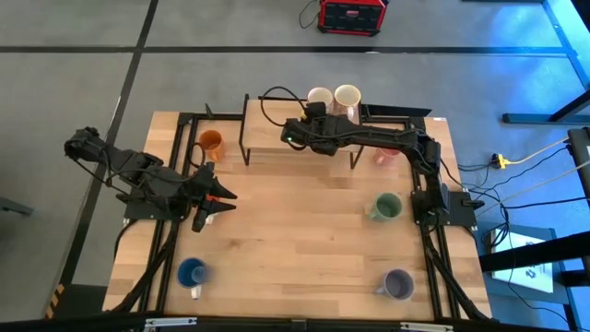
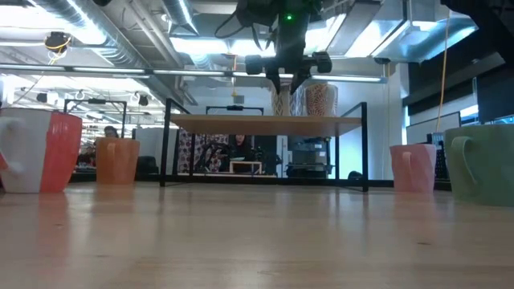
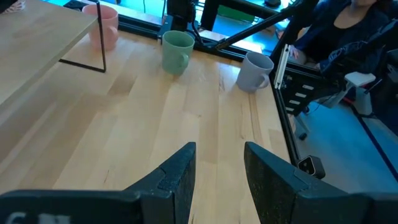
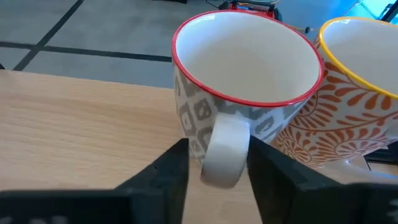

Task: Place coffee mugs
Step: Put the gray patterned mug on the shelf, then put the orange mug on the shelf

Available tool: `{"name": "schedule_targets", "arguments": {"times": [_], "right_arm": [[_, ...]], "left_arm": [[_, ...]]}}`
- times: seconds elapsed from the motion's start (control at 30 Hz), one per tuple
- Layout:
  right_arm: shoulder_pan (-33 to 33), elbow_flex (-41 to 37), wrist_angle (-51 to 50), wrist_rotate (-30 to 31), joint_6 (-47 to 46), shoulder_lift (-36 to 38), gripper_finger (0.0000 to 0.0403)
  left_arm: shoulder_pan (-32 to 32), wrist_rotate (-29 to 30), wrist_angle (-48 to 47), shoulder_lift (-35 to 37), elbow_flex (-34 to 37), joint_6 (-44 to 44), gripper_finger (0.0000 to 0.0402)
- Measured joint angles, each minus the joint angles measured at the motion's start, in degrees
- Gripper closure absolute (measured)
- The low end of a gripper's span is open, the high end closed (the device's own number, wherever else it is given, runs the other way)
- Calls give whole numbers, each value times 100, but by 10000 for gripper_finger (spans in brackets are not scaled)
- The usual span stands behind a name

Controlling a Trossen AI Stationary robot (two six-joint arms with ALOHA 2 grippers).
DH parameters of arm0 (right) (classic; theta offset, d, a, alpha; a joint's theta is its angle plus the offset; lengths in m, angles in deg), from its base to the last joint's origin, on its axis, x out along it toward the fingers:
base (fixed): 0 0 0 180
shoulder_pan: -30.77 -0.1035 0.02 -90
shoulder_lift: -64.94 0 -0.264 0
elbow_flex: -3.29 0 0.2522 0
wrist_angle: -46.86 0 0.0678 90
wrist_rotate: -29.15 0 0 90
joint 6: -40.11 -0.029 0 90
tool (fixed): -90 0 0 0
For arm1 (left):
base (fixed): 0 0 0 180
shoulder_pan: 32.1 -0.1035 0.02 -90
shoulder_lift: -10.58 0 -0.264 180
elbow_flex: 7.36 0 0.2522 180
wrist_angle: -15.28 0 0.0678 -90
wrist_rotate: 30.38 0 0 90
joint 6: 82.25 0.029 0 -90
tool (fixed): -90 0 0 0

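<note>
No writing is legible. On the raised shelf (image 1: 295, 138), the right tool (image 4: 214, 163) straddles the handle of the red-rimmed grey-patterned mug (image 4: 245, 93), fingers apart, touching the yellow-rimmed orange-patterned mug (image 4: 348, 99). The left tool (image 3: 217, 180), parted, hovers over a red-and-white mug.

Both arms are matte black and built of chunky jointed segments, the left arm (image 1: 138, 180) angular and blocky, the right arm (image 1: 387, 138) longer and slimmer with black cables looping off it. A small green light glows on the right arm's wrist. Each arm ends in two flat, dark, blade-like fingers (image 3: 177, 180) with tapered tips.
</note>
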Motion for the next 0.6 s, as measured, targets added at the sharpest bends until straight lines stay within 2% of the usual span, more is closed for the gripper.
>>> {"name": "schedule_targets", "arguments": {"times": [0.2,0.5,0.6], "right_arm": [[-5,178,-490,-116,-2,0,216],[-64,910,-1142,-788,356,2,212],[-162,1123,-1289,-806,420,4,212]], "left_arm": [[-2,-5,0,0,0,-2,271],[-1,-13,0,0,0,-7,271],[-2,-13,0,0,0,-7,271]]}}
